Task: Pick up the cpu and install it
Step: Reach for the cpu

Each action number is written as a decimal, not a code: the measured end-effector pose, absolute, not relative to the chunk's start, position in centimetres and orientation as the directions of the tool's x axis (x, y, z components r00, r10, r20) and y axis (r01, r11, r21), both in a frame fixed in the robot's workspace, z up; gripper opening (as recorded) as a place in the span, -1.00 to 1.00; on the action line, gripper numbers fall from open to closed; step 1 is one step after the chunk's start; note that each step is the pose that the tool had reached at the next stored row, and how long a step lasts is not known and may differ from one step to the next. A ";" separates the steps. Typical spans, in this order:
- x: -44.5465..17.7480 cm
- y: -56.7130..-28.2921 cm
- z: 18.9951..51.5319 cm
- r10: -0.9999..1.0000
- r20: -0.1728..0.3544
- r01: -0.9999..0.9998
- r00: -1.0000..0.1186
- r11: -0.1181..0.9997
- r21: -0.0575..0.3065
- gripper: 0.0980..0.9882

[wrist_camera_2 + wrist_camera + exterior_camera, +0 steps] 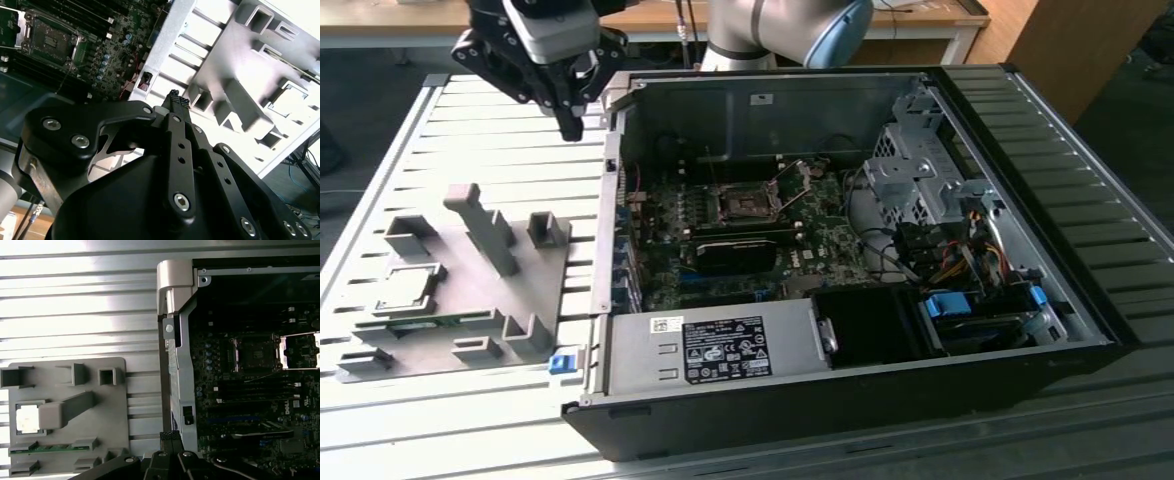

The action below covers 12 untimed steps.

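Lying flat in the grey tray (460, 300) at the exterior view's lower left, the cpu (407, 287) looks light, stiff and fragile, best pinched by opposite edges, while the fingers (568, 118) hang closed and empty at upper left.

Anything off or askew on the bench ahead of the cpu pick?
Nothing stands out. The cpu lies flat in its recess on the grey fixture; the motherboard socket stands open; the gripper hangs shut near the case wall.

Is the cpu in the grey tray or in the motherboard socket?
In the grey tray: the cpu lies in its recess; the motherboard socket is empty.
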State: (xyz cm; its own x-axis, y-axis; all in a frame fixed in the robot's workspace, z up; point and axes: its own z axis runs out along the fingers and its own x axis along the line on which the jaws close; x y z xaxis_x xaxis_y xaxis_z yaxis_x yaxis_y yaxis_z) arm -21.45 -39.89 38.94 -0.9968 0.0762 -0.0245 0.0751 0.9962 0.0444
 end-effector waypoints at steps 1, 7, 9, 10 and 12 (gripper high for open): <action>-21.5 -39.9 38.9 0.076 -0.024 0.075 -0.997 0.996 0.044 -0.98; -21.8 -39.9 38.9 0.076 -0.024 0.075 -0.997 0.996 0.044 -0.98; -21.9 -39.9 38.9 0.076 -0.024 0.075 -0.997 0.996 0.044 -0.98; -22.0 -39.9 38.9 0.076 -0.024 0.075 -0.997 0.996 0.044 -0.98; -22.1 -39.9 38.9 0.076 -0.024 0.075 -0.997 0.996 0.044 -0.98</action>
